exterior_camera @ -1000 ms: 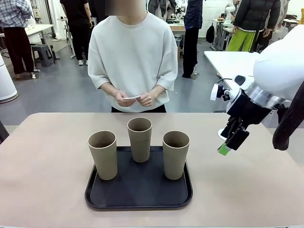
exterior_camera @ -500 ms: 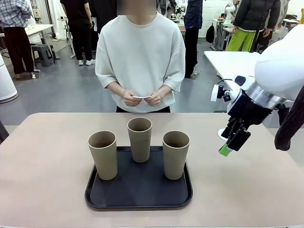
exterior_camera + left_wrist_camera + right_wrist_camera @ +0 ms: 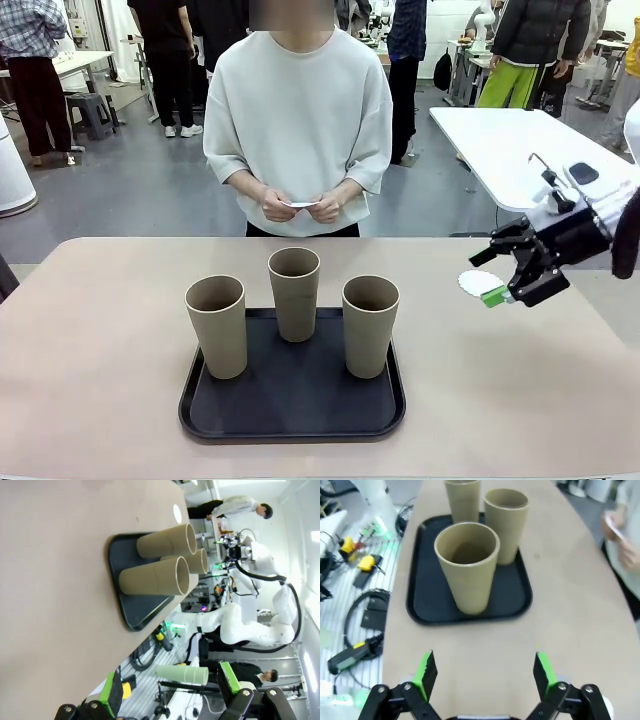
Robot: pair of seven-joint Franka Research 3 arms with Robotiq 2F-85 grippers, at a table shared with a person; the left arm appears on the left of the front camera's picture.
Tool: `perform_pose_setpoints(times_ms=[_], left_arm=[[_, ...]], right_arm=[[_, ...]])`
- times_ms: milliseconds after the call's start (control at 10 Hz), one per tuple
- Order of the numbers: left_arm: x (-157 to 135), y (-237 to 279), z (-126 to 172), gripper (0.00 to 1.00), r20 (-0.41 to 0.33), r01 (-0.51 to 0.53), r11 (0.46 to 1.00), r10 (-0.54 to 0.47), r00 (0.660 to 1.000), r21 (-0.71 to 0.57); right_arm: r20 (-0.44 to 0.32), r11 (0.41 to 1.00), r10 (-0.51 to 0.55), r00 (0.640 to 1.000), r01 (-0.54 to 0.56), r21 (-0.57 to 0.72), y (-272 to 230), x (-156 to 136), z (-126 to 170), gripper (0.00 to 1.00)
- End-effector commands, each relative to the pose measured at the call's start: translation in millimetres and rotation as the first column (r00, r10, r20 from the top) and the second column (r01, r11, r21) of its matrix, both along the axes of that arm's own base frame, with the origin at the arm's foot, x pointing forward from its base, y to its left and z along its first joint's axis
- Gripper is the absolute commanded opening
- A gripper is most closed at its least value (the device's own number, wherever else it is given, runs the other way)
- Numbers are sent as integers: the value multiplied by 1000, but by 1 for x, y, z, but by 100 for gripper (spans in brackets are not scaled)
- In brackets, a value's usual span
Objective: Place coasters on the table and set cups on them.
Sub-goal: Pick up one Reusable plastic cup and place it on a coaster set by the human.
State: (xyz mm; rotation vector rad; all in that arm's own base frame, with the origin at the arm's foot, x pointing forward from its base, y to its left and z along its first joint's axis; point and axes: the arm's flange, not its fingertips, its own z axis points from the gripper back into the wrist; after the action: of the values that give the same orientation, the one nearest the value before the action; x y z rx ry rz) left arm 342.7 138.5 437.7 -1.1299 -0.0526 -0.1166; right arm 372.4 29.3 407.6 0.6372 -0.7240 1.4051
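One scalloped white coaster (image 3: 478, 282) laid flat on the beige table (image 3: 100, 330), below the fingertips of the right gripper (image 3: 508, 281), its fingers spread wide and empty, three tan cups (image 3: 294, 290) stood on a black tray (image 3: 290, 420) beyond them, white paper (image 3: 298, 204) held in the person's hands (image 3: 326, 209), left gripper (image 3: 170, 685) spread wide too
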Motion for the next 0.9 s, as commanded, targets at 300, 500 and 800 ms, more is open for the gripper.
perform_pose_setpoints(times_ms=[300,500,800], left_arm=[[-1,3,1,100,12,8,1000,-8,1000,-12],[-1,3,1,100,12,8,1000,-8,1000,-12],[-1,3,1,100,12,8,1000,-8,1000,-12]], right_arm=[[-83,975,26,996,-7,221,5,-4,-59,100],[-59,967,-16,998,31,253,2,-15,-61,100],[-16,965,-1,1000,5,260,4,-25,-55,100]])
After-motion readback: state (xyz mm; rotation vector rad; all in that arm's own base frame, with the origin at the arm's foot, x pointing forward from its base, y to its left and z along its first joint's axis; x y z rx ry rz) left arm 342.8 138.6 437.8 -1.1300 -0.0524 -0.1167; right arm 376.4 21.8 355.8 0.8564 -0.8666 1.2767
